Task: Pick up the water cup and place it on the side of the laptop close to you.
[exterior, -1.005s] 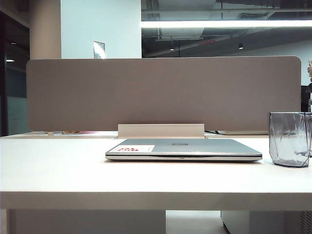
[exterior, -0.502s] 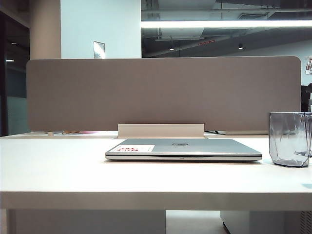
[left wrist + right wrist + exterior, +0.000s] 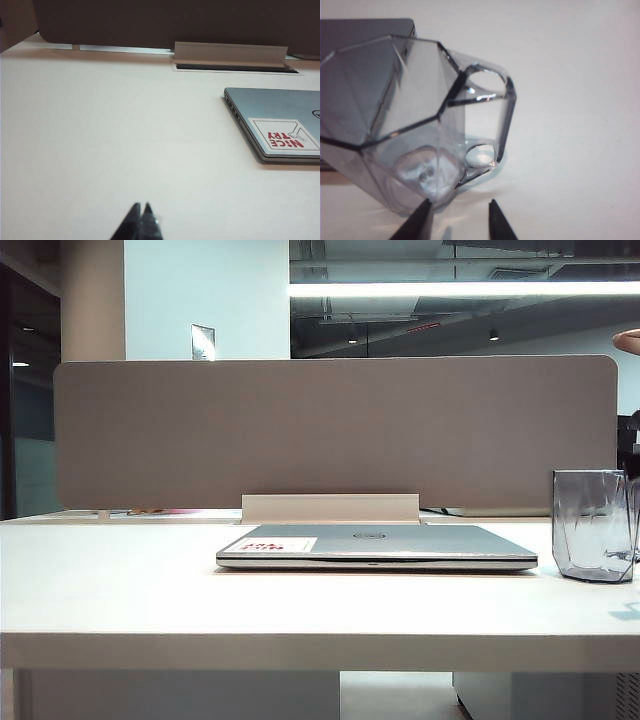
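The water cup, a clear grey-tinted faceted mug, stands upright on the white table at the far right, right of the closed silver laptop. In the right wrist view the water cup fills the left and middle of the frame, its squared handle turned toward the open table. My right gripper is open just short of the cup's base, nothing between its fingers. My left gripper is shut and empty over bare table, well away from the laptop with its red-print sticker. Neither gripper shows in the exterior view.
A grey partition panel runs along the back of the table, with a pale cable tray behind the laptop. The table's front edge lies close to the camera.
In the exterior view the cup and laptop have not moved. A faint shadow has appeared on the table at the far right edge.
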### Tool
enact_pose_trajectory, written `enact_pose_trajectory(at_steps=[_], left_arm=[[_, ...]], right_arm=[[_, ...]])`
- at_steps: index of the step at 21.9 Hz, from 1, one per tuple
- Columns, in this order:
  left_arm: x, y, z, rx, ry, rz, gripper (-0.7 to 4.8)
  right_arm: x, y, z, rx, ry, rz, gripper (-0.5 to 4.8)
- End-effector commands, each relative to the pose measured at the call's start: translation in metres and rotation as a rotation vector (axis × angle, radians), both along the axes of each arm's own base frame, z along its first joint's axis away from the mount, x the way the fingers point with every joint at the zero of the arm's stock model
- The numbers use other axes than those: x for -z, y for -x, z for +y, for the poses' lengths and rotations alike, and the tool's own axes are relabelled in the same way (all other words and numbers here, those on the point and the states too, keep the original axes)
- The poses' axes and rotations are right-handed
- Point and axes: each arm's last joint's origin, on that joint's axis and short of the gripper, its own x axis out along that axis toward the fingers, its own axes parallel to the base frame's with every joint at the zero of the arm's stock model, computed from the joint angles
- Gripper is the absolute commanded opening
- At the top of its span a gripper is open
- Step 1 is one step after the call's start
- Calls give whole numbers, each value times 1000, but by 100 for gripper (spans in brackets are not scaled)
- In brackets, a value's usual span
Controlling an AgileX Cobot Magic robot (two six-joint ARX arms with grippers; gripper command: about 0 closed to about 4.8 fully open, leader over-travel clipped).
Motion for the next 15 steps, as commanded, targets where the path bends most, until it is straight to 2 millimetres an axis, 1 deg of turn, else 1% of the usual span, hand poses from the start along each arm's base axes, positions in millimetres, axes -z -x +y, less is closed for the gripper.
enact_pose_trajectory(at_steps=[1,6,10,15], left_arm=[[-2,0,0,3,3,-7,-3],[-1,0,0,3,3,-7,-3],[-1,0,0,3,3,-7,-3],[-1,0,0,3,3,-7,-3]], right_arm=[[2,-6,-1,25,20,-32,162],[11,-11,-2,55,32,-28,162],[13,-14,-5,74,33,-60,161],[15,-17,-14,79,20,-90,154]])
